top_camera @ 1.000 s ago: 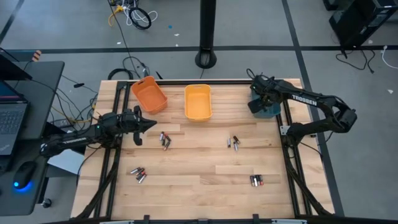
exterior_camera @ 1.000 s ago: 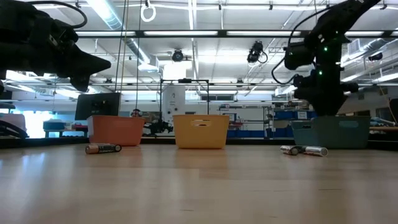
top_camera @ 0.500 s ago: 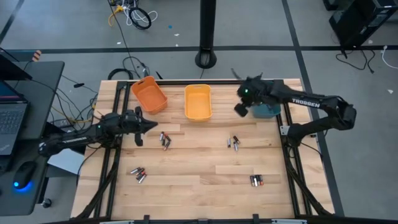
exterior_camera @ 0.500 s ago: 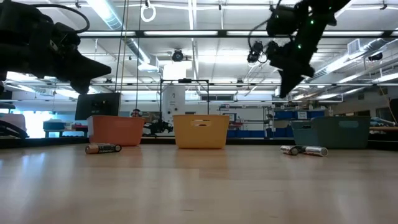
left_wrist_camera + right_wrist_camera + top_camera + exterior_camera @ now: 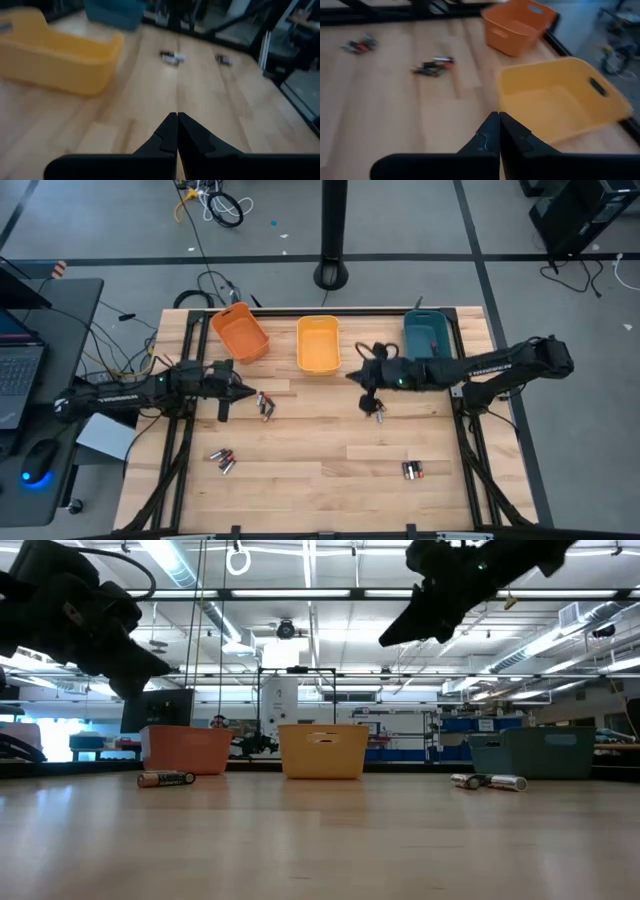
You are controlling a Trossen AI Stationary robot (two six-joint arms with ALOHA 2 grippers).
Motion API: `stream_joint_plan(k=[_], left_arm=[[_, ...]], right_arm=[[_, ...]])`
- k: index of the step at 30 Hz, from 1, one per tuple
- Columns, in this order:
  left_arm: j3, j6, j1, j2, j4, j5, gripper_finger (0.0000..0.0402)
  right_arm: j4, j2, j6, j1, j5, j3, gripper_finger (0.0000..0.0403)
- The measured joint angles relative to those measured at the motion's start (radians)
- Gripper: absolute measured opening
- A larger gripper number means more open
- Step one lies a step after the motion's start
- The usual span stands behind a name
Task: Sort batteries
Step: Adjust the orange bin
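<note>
Hovering with fingers pressed together and empty, the right gripper [image 5: 352, 375] sits just beside the batteries [image 5: 376, 409] mid-tabletop, nearer its side; the left gripper [image 5: 246, 388], likewise closed, waits near another cluster.

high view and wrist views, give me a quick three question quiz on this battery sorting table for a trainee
1. True or false: the left hand has its fingers closed together.
2. Which plastic bin lies nearest the right hand? A) orange plastic bin B) yellow plastic bin C) teal plastic bin
3. Fill in: the high view shows ___ separate clusters of small cylindrical batteries on the wooden table.

Key: 1 true; 2 B; 3 four.
</note>
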Motion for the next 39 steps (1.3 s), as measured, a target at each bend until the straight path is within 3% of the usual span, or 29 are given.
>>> stream_joint_plan(k=[6, 13, 23, 31, 35, 39], left_arm=[[0.052, -0.078, -0.029, 0.093, -0.085, -0.012, 0.0015], [0.13, -0.27, -0.04, 0.218, -0.212, -0.156, 0.0015], [0.224, -0.398, -0.04, 0.483, -0.271, -0.217, 0.006], [0.335, -0.356, -0.04, 0.629, -0.267, -0.306, 0.0114], [0.444, -0.204, -0.027, 0.645, -0.323, -0.43, 0.0113], [0.563, -0.044, 0.051, 0.677, -0.467, -0.477, 0.0084]], right_arm=[[0.18, 0.0, 0.03, 0.047, 0.0, -0.122, 0.0013], [0.195, 0.001, 0.072, 0.007, 0.003, -0.143, 0.0021], [0.187, 0.0, 0.021, -0.009, 0.029, -0.143, 0.0079], [0.185, 0.0, 0.008, -0.009, 0.033, -0.143, 0.008], [0.191, 0.0, -0.007, -0.009, 0.033, -0.143, 0.0071], [0.191, 0.0, -0.008, -0.009, 0.033, -0.143, 0.0058]])
